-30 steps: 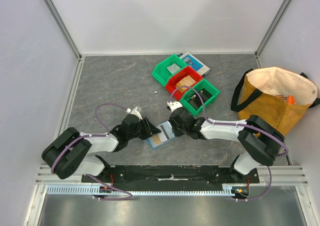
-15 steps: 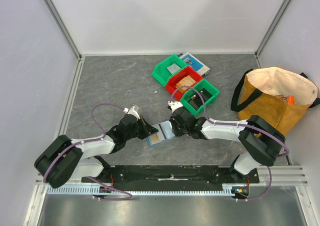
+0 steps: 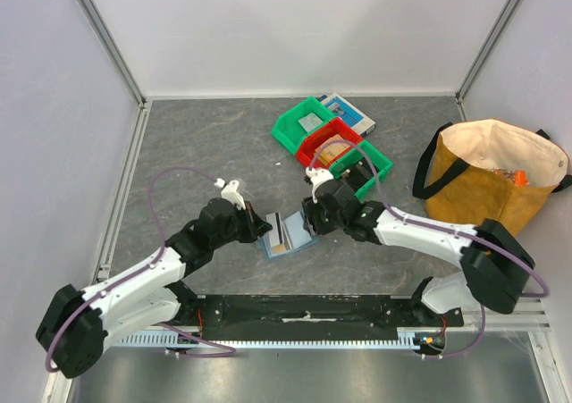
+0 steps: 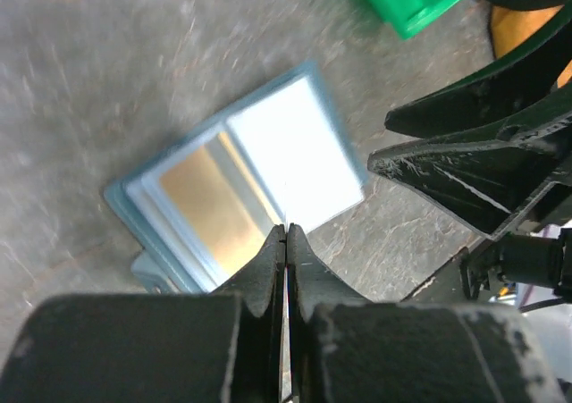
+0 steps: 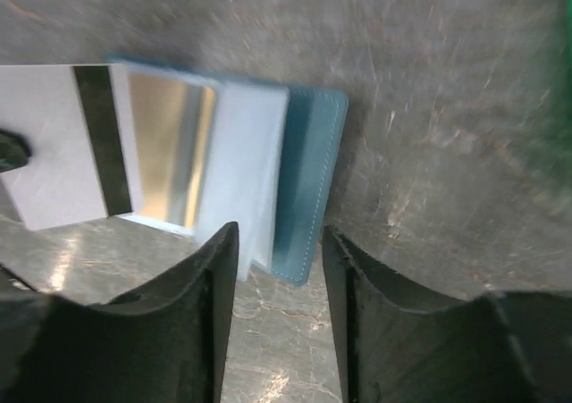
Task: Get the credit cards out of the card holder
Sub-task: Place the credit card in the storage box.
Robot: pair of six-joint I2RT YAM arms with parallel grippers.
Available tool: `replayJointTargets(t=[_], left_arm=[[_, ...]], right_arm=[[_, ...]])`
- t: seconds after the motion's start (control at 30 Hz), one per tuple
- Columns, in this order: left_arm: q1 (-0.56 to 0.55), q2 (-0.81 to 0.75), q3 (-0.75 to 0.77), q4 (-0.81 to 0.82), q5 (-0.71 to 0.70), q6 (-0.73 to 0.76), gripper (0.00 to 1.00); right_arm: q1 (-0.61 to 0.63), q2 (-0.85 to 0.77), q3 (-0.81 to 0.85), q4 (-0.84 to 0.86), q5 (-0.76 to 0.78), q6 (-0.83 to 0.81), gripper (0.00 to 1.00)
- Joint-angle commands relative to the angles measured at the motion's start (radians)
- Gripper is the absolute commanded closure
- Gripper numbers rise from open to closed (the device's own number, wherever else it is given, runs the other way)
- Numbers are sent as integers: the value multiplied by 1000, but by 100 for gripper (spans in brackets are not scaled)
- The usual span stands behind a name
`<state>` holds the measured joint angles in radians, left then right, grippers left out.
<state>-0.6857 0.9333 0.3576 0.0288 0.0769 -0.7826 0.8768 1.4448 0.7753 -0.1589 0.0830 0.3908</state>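
The slate-blue card holder lies open on the table between the two arms. My left gripper is shut on the edge of a white credit card with a black stripe, which is out of the holder, above its left side. From the left wrist the held card shows only edge-on between the closed fingers of that gripper. A tan card and a pale card sit in the holder's pockets. My right gripper is open, its fingers either side of the holder's stitched right edge.
Behind the holder stand a green bin, a red bin and a second green bin, with a blue-and-white box behind them. A tan tote bag stands at the right wall.
The left gripper has shut on the white card and the arm has drawn back left. The right gripper has opened, letting go of the holder's right edge.
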Motion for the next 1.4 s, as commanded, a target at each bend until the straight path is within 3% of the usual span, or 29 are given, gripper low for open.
replayJointTargets(t=[0.0,0.13,0.37,0.57,0.77,1.13,1.27,1.37], left_arm=[[-6,-71,173,-142,-61,316,98],[-49,-61,323,-214,-118,509,98],[-242,28,469,-221,-340,920,98],[-340,59,417,-32,-475,1215,98],[-393,84,373,152,-543,1396,98],[-443,139,342,318,-578,1562,98],[-454,145,325,336,-583,1583,98],[-460,148,316,338,-583,1585,98]], right_arm=[[-21,-135,126,-79,14,-9,42],[-68,-240,191,-128,15,60,22],[-105,-346,220,-93,11,245,17],[-104,-379,173,45,-17,413,16],[-107,-354,165,88,-19,509,17],[-121,-253,136,239,-140,661,34],[-134,-245,116,272,-149,681,47],[-147,-244,96,297,-150,695,63]])
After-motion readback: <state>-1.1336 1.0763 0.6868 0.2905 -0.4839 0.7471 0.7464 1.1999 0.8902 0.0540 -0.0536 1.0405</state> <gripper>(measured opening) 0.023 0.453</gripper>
